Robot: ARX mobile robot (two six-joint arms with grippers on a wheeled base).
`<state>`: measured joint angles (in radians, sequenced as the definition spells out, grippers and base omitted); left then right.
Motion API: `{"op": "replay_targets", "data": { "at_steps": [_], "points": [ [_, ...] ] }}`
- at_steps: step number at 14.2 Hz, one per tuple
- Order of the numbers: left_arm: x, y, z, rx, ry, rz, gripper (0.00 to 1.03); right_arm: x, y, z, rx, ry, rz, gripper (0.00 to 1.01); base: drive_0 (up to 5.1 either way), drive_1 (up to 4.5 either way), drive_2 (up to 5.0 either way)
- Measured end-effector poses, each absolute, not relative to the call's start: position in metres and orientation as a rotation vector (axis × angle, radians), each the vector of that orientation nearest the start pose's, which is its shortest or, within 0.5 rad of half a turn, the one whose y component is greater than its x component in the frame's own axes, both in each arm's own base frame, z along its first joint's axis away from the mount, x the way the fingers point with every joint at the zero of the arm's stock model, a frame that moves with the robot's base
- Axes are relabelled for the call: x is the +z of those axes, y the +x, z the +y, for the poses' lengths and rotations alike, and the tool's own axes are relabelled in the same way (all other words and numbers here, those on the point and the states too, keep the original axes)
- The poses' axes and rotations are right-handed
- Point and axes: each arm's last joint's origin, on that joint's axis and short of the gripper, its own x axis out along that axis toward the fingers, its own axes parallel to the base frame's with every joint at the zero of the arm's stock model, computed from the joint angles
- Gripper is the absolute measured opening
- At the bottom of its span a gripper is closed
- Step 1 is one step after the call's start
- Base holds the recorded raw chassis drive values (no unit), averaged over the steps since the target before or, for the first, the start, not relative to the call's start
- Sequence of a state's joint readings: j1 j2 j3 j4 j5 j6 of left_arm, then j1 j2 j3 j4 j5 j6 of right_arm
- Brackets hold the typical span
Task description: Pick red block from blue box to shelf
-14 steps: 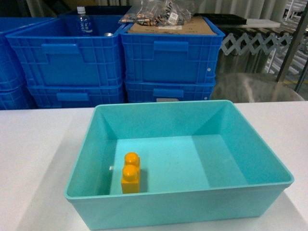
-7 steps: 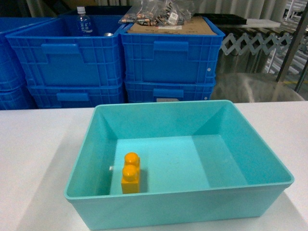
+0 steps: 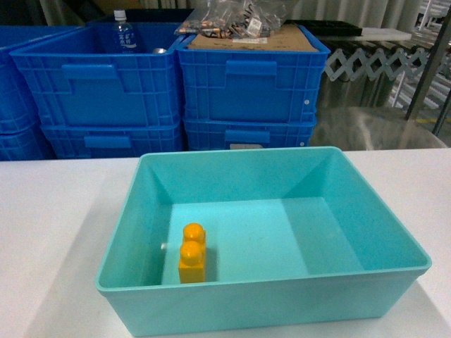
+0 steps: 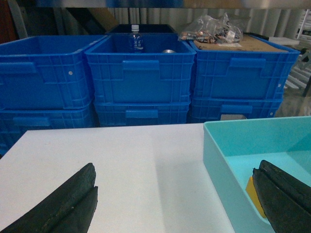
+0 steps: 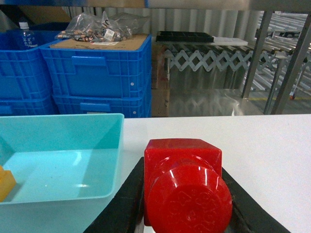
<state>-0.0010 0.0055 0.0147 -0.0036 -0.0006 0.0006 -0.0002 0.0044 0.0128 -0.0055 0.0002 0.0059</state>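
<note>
In the right wrist view the red block (image 5: 187, 189) fills the bottom, stud toward the camera, with my right gripper (image 5: 182, 167) shut on it over the white table just right of the blue box (image 5: 58, 204). The blue box (image 3: 261, 282) sits mid-table in the head view, where neither gripper shows. My left gripper (image 4: 176, 167) is open, its black fingers (image 4: 68, 199) spread wide with nothing between them; it is held high, left of the blue box (image 4: 218, 160). The shelf's steel uprights (image 5: 255, 53) rise behind the table.
A yellow-orange two-stud brick (image 3: 192, 252) stands in the box's front left. Stacked dark blue crates (image 3: 246, 84) line the far side of the white table (image 3: 49, 211), one holding a bottle (image 3: 122, 32), another topped with cardboard and bagged parts (image 3: 232, 21).
</note>
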Motion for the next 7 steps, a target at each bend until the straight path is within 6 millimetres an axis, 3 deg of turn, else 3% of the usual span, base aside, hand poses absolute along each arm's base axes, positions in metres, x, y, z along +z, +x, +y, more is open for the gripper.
{"op": "replay_targets", "data": {
  "at_steps": [3, 7],
  "points": [
    [0.1677, 0.0971, -0.0001, 0.000, 0.001, -0.005, 0.98, 0.1670, 0.0972, 0.0000, 0.000, 0.006, -0.003, 0.29, 0.0, 0.00, 0.0],
    [0.1677, 0.0971, 0.0001, 0.001, 0.001, -0.005, 0.98, 0.1670, 0.0972, 0.0000, 0.000, 0.006, -0.003, 0.29, -1.8, -1.85, -1.8]
  ]
}}
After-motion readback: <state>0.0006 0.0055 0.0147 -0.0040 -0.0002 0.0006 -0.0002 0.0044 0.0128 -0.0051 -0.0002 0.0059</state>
